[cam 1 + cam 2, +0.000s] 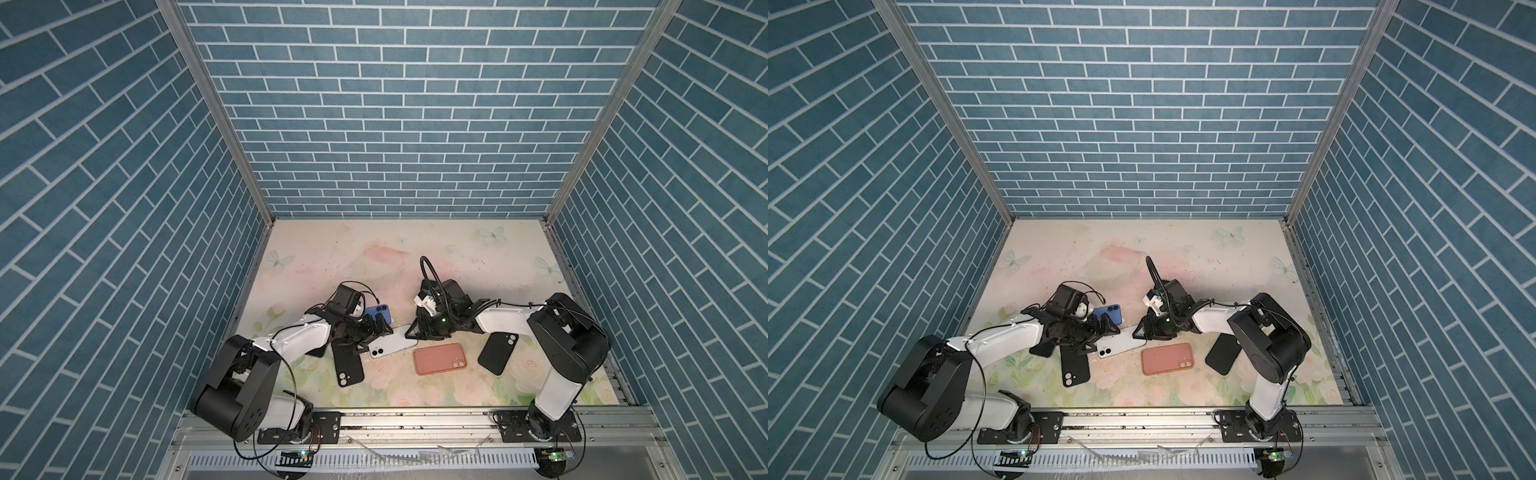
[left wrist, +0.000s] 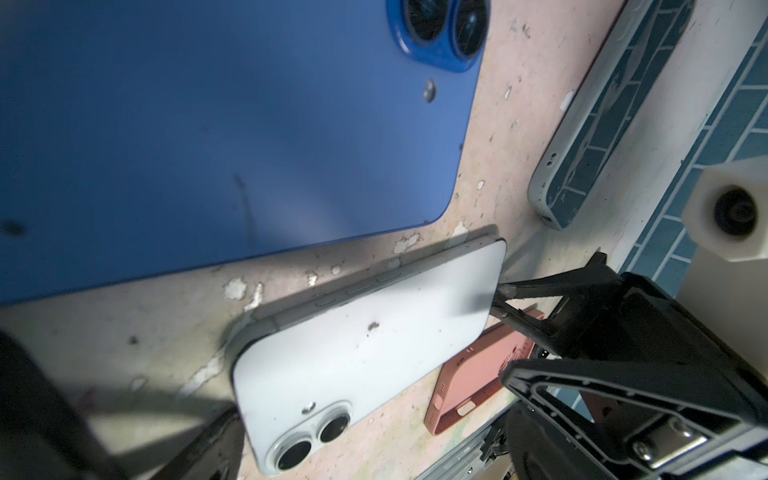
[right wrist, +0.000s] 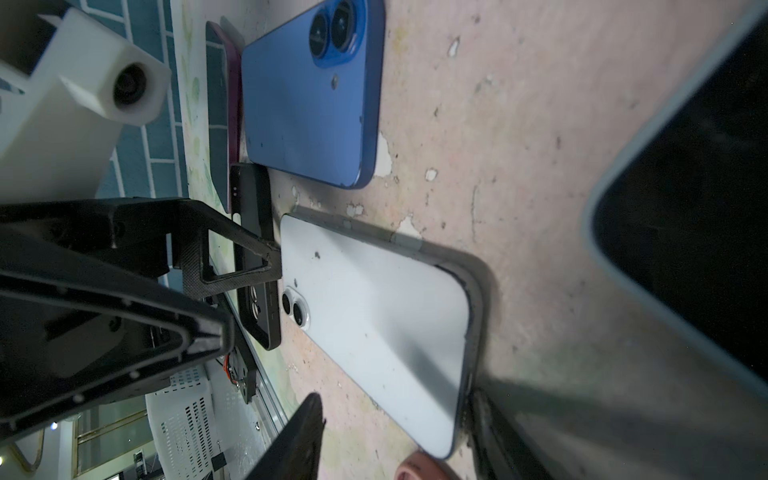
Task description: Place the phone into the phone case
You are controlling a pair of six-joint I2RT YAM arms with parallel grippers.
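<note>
At the centre of the floral-printed table (image 1: 374, 257), a pale white, flat rectangular phone (image 1: 392, 343) lies back up, twin lenses towards the left arm. Both top views show an arm at each of its short ends.

Findings:
- The left end effector (image 1: 376, 334) has its jaws spread wide and holds nothing. In the right wrist view, one fingertip (image 3: 272, 251) sits against the lens-end short edge.
- The right end effector (image 1: 412, 332) has its jaws partly apart with nothing clamped between them. One finger (image 3: 484, 411) bears on the opposite short edge near a corner, and the other stands clear beside the phone.
- A grey band borders the corner nearest the right end effector, with no rim raised above the phone's back. I judge it to be the phone's own side and its shadow on the table, not the lip of a case.
- A glossy blue phone (image 1: 380, 311) lies apart, behind the left end effector. A salmon-pink case (image 1: 440, 358) lies just beside the white phone, and a matte black case (image 1: 497, 353) lies further right.

Assessment: the step in hand appears to be turning the bare phone on the table. The phone is not yet in a case. The next move calls for pushing the right end of the phone round, so that it turns on the table.
</note>
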